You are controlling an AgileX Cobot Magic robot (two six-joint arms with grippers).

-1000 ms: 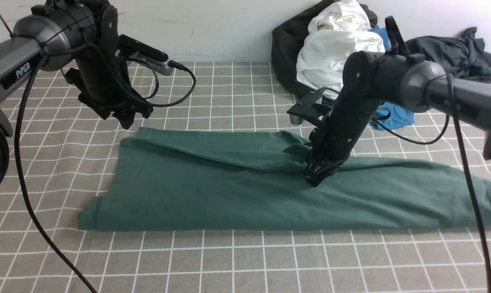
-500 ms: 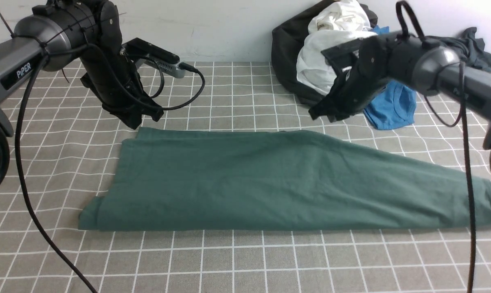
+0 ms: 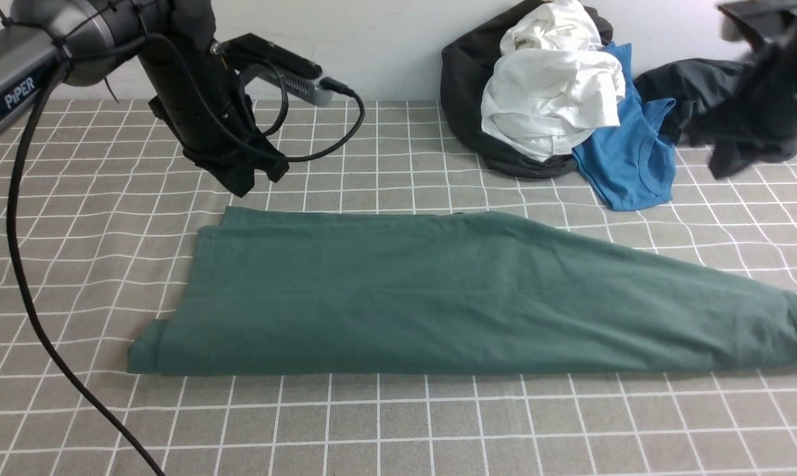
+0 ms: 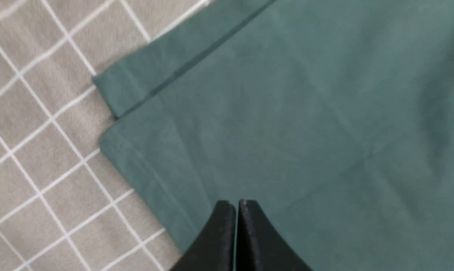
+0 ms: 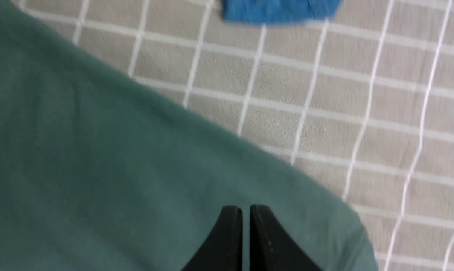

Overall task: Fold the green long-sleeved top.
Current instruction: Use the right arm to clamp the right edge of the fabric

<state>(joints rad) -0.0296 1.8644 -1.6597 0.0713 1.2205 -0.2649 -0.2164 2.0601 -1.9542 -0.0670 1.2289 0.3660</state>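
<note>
Top [image 3: 438, 291] laid flat on table [image 3: 398, 430] as long band, judged already folded lengthwise. Long axis run 9-to-3 o'clock, tapered toward 3 o'clock end.
Left gripper [image 3: 242, 187]: jaws pressed together, nothing held, hung just off far corner at 9 o'clock end; top lies at its 5 o'clock.
Right gripper [image 5: 246, 208]: jaws together, empty, blurred, held high near 3 o'clock end.
Crosswise fold judged next; right arm judged better placed to start.

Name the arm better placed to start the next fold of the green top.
Probably right: the left fingers, shut, hover by the green top's far-left corner; the right fingers are raised near its right end.
</note>
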